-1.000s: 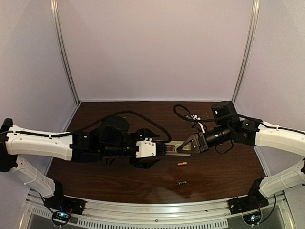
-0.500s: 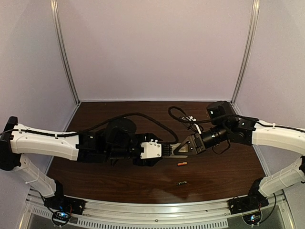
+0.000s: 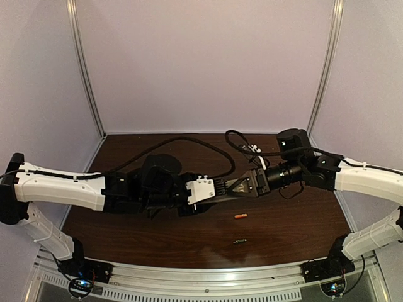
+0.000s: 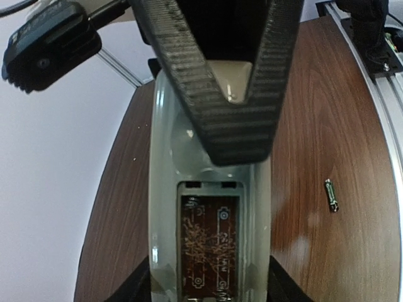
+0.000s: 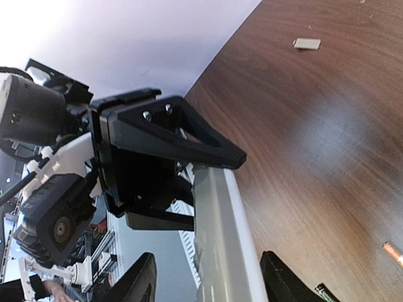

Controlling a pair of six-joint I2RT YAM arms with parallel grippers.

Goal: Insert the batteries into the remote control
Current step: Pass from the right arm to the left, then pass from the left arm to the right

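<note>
Two robot arms are showing, the left arm [image 3: 60, 189] and the right arm [image 3: 365, 179]. Each is carrying one two-finger gripper, the left gripper [image 3: 217, 189] and the right gripper [image 3: 242, 187], making two grippers in all. One remote control [image 4: 214, 207] is sitting between them, with one open compartment [image 4: 211, 245] showing in its back. Two batteries are lying on the one brown table [image 3: 289, 220]: one orange battery [image 3: 240, 216] and one dark battery [image 3: 238, 241]. One small pale rectangular piece [image 5: 306, 43] is also lying there, too small to name.
</note>
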